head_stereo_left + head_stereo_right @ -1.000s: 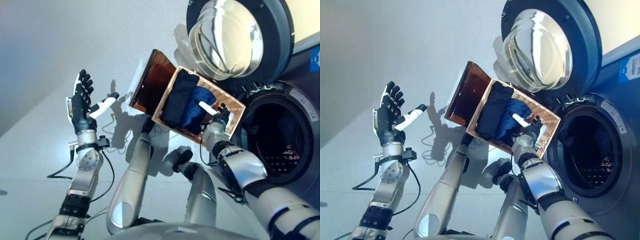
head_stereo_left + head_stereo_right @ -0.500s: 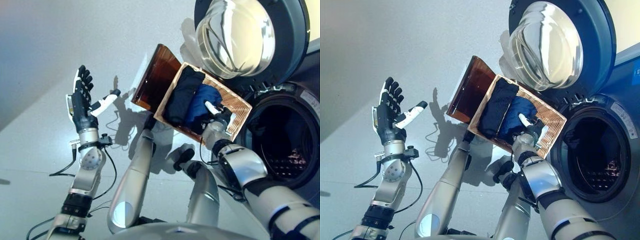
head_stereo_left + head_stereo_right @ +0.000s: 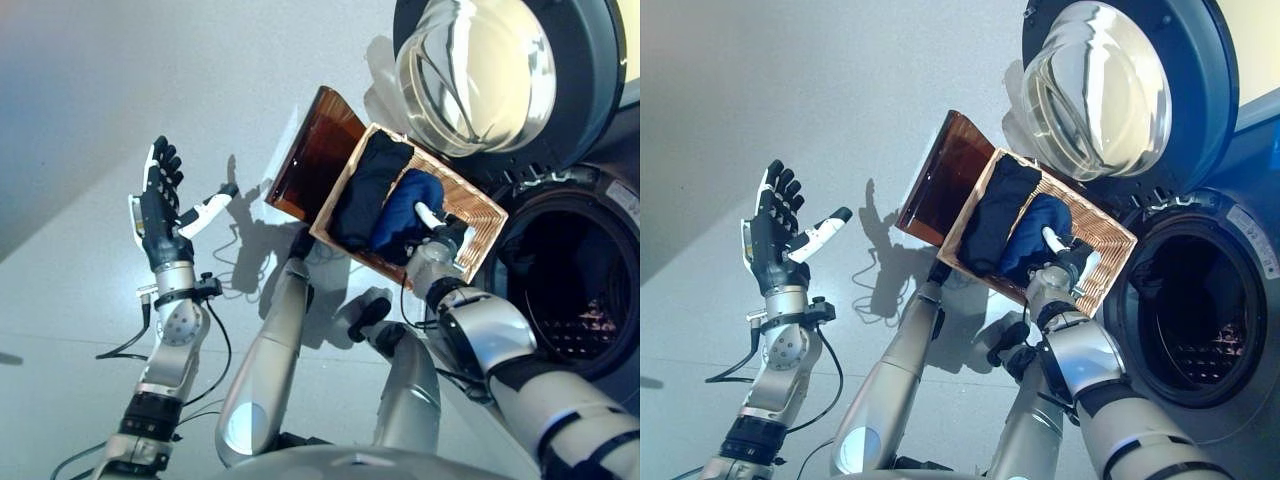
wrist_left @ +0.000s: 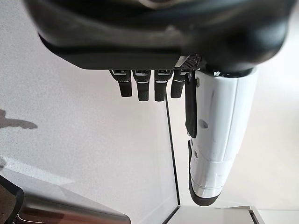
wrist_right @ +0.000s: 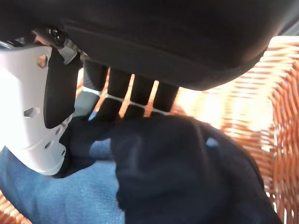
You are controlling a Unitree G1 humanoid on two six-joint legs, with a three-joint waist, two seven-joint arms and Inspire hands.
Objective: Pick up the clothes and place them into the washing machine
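The wicker basket (image 3: 484,206) rests on the dark brown box (image 3: 310,160) beside the washing machine. A black cloth (image 3: 365,190) and a blue cloth (image 3: 400,212) lie in it. My right hand (image 3: 441,242) is inside the basket at the blue cloth's edge. In the right wrist view its fingers (image 5: 140,93) curl down into a dark cloth (image 5: 187,172), and the white thumb (image 5: 32,116) presses it from the side, next to the blue cloth (image 5: 46,196). My left hand (image 3: 157,215) is held up open and empty, well to the left of the box; its straight fingers (image 4: 142,86) show in the left wrist view.
The washing machine's drum opening (image 3: 570,280) is just right of the basket. Its round glass door (image 3: 480,70) stands swung open above the basket. Pale floor (image 3: 150,100) lies around the box and to the left.
The whole picture has shifted a little, so the camera moved. My right hand has stayed in the basket on the clothes. My left hand stays raised and open.
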